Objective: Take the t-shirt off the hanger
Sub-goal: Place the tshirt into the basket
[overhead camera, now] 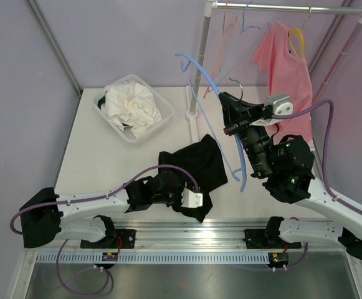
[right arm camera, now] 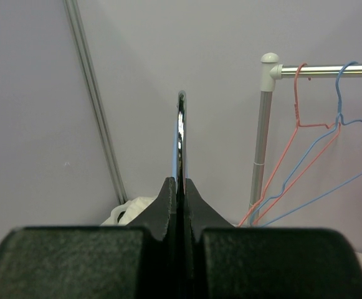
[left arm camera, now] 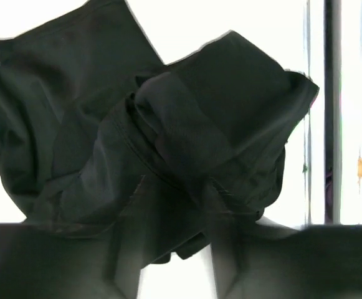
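The table (overhead camera: 106, 162) is a pale, off-white slab with 3 things on it. Toward the far left stands 1 clear bin (overhead camera: 154, 129), set at an angle and heaped with white cloth (overhead camera: 129, 106). Just right of the bin, by the far edge, rests the rack foot (overhead camera: 193, 114). Near the front, about mid-table, 1 black shirt (overhead camera: 196, 162) lies crumpled, apart from the bin.

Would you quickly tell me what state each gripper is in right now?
Left gripper: apparently closed on a fold of the black t-shirt.
Right gripper: closed on the metal hook of the blue hanger.
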`<state>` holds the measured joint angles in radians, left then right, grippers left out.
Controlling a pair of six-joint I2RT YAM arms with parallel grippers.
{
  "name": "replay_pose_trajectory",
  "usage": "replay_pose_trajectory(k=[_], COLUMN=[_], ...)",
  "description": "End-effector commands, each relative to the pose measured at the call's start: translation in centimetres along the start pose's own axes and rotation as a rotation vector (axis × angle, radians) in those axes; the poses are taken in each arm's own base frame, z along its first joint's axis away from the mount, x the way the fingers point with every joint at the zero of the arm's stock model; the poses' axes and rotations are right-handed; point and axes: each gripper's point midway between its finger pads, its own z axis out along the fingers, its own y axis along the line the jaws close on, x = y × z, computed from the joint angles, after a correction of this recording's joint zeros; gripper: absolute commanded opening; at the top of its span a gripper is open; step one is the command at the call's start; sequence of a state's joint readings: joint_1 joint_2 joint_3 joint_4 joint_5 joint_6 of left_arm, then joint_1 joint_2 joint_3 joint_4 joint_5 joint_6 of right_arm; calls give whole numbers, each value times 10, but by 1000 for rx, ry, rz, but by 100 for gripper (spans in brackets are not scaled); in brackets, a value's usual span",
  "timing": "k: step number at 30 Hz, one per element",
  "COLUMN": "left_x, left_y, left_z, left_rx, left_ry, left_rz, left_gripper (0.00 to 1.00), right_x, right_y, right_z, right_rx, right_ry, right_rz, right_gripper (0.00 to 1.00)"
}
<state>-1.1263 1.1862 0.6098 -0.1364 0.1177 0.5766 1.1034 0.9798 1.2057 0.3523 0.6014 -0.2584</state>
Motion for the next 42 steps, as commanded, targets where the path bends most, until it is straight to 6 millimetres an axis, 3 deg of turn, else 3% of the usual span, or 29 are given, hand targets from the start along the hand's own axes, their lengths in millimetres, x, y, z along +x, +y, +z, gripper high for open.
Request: replay_pose_trajectory(k=[1,2,5,6,11,15,21,24,26,27,28,30,42], left_x=[-27,-29,-28,-29,-22,-11,10,19,18,17,18,15,-15], left_y=[33,37,51,65,96,133,122,117,117,115,114,114,90], left_z=[-7,-8,-15,-19,-25,-35,-14,-6,-5,-4,-6,-8,-24], left_rx=[-130,-153,-243,-317,-412,-520,-408,-351,-324,-301,-295,-279,-105], left_ry=[-59,-72,-73,-70,-29,9,106,159,157,149,146,127,-42], left_rz=[-4,-7,-28,-43,-131,-224,-253,-268,-281,-286,-289,-299,-319], left_gripper=[6,0,0,0,0,0,2,14,32,56,75,99,99], right_x=[-28,-28,-30,-29,-31,-31,-32,-32,-32,-32,-32,-32,-28], right_y=[-12,-13,-19,-19,-23,-25,-27,-28,-28,-28,-28,-28,-23], right_z=[-2,-2,-3,-4,-6,-7,-8,-8,-8,-8,-8,-8,-4], right_rx=[44,48,73,73,81,90,99,100,101,102,100,101,93], right_ry=[-84,-82,-83,-81,-87,-88,-90,-88,-86,-88,-87,-86,-76], right_rz=[42,40,32,29,33,31,30,29,28,29,28,28,20], right_gripper=[0,0,0,0,0,0,0,0,0,0,0,0,0])
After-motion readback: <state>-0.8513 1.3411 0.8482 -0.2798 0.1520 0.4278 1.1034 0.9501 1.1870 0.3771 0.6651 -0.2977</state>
